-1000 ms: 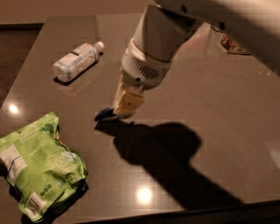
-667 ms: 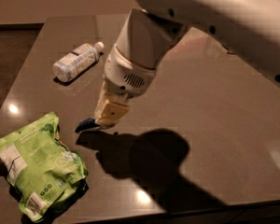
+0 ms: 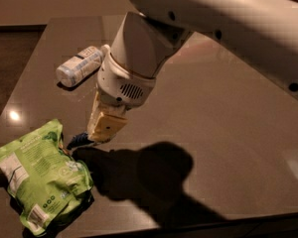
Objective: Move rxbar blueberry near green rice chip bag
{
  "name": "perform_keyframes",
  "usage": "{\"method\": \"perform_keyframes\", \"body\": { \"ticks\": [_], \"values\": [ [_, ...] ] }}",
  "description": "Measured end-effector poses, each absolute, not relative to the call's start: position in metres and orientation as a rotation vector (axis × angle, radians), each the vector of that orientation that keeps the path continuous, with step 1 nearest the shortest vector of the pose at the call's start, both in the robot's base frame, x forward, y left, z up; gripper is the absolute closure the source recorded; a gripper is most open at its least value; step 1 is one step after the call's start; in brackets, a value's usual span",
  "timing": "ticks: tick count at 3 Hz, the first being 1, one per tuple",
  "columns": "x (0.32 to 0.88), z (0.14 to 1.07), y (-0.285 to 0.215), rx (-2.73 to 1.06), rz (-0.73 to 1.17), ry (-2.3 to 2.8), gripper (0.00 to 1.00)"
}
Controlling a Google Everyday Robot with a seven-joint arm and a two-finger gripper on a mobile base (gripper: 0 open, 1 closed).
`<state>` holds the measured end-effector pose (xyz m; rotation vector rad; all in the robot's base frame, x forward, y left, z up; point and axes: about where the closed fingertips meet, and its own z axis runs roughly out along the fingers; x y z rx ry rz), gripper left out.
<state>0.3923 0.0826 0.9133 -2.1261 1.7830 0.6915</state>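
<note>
My gripper (image 3: 100,133) hangs from the big white arm, its tan fingers (image 3: 105,125) pointing down, opening to let go of the rxbar blueberry (image 3: 79,140). Only the bar's dark blue end pokes out to the left below the fingers, just above the table. The green rice chip bag (image 3: 37,178) lies crumpled at the front left corner of the table, with white label panels. The bar's tip is right beside the bag's upper right edge; I cannot tell if they touch.
A clear plastic bottle with a white cap (image 3: 80,65) lies on its side at the back left. The dark glossy table (image 3: 228,133) ends close in front of the bag and at the left. The arm's shadow falls at the front centre.
The arm has carried the blue bar to the left and toward the front, from mid-table to right beside the green bag. The bag and bottle have not moved.
</note>
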Motion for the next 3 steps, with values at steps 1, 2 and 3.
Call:
{"method": "perform_keyframes", "body": {
  "ticks": [1,2,3],
  "values": [
    [0.3912,0.9153,0.0834,-2.126,0.685,1.779,0.32],
    [0.3900,0.9173,0.0842,-2.125,0.677,1.775,0.08],
    [0.3891,0.9189,0.0848,-2.125,0.672,1.772,0.00]
  ]
}}
